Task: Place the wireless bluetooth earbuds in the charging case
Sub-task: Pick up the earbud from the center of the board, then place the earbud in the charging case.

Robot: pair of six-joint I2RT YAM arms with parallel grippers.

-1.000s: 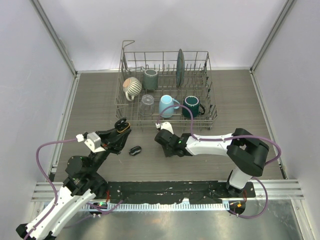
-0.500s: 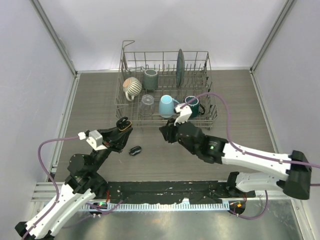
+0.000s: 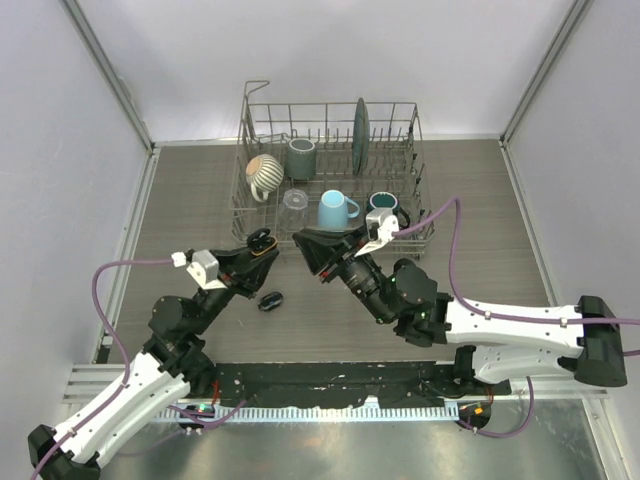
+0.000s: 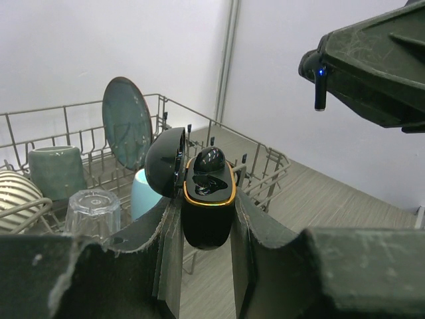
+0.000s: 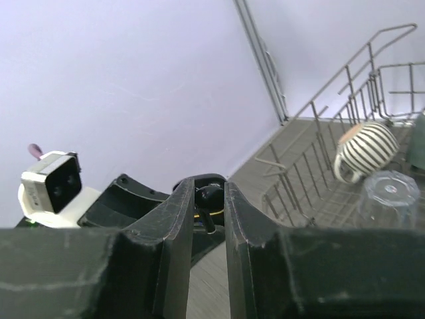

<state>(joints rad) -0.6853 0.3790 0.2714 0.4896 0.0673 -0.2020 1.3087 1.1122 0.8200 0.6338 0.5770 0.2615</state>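
My left gripper (image 3: pixel 257 250) is shut on the black charging case (image 3: pixel 262 240), held upright above the table with its lid open. In the left wrist view (image 4: pixel 206 232) the case (image 4: pixel 207 222) shows a gold rim and one black earbud (image 4: pixel 211 158) seated in it. My right gripper (image 3: pixel 304 244) is shut on another black earbud (image 5: pixel 212 197), stem down, raised just right of the case. That bud shows a blue light in the left wrist view (image 4: pixel 319 78). In the right wrist view (image 5: pixel 208 194) the case (image 5: pixel 207 178) lies right behind the bud. A small black bud-like thing (image 3: pixel 270 300) lies on the table.
A wire dish rack (image 3: pixel 415 215) stands at the back with a striped mug (image 3: pixel 264 172), a grey cup (image 3: pixel 301 157), a clear glass (image 3: pixel 293 203), a light blue mug (image 3: pixel 335 210), a dark green mug (image 3: pixel 384 207) and an upright plate (image 3: pixel 361 124).
My right arm has lifted off the table and swung left, bringing its bud up beside the case. My left gripper has moved the case slightly right and up.
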